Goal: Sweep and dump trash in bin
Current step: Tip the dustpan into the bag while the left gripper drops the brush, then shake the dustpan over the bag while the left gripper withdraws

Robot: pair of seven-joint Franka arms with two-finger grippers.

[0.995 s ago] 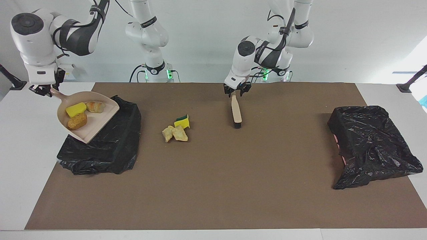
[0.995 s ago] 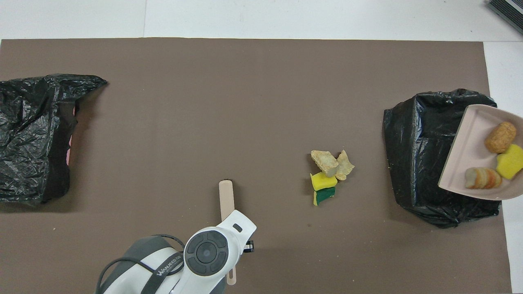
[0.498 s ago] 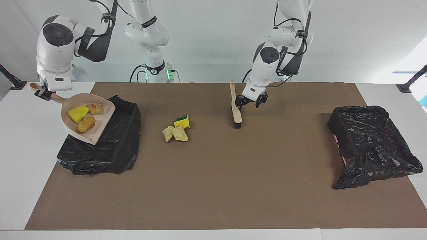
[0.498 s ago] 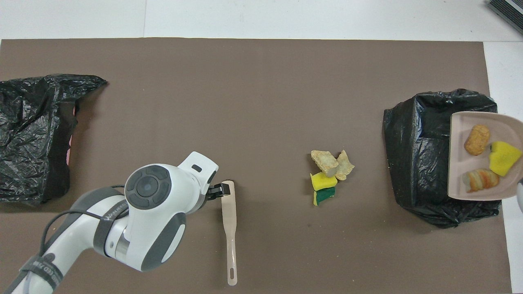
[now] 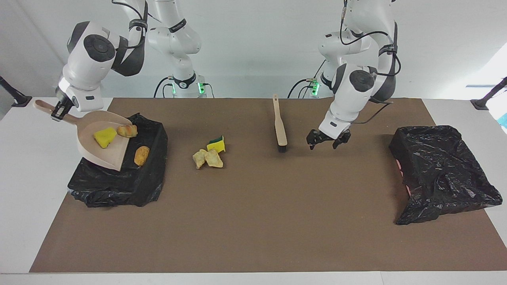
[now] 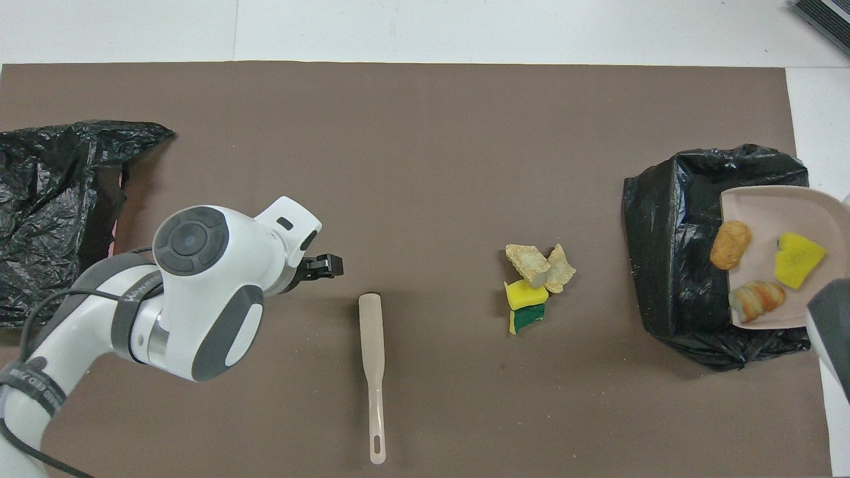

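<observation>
My right gripper [image 5: 59, 113] is shut on the handle of the beige dustpan [image 5: 92, 147], which tilts lip-down over the black-lined bin [image 5: 119, 178]. A yellow sponge piece [image 5: 105, 137] and a striped lump [image 5: 127, 130] are still on the pan. An orange-brown lump [image 5: 141, 155] is just off its lip, against the bin's lining. More trash [image 5: 210, 154] sits piled on the mat: a green-backed yellow sponge and pale foam chunks [image 6: 534, 285]. The beige brush [image 5: 280, 126] lies flat on the mat. My left gripper [image 5: 328, 140] hangs open and empty over the mat beside the bristle end.
A second crumpled black bag [image 5: 439, 170] lies at the left arm's end of the brown mat [image 5: 253, 221]. White table borders the mat on three sides. My left arm's elbow [image 6: 192, 292] covers part of the mat in the overhead view.
My left gripper opened, let go of the brush handle and swung toward the left arm's end. The right arm tipped the dustpan steeper, and the orange-brown lump slid off its lip.
</observation>
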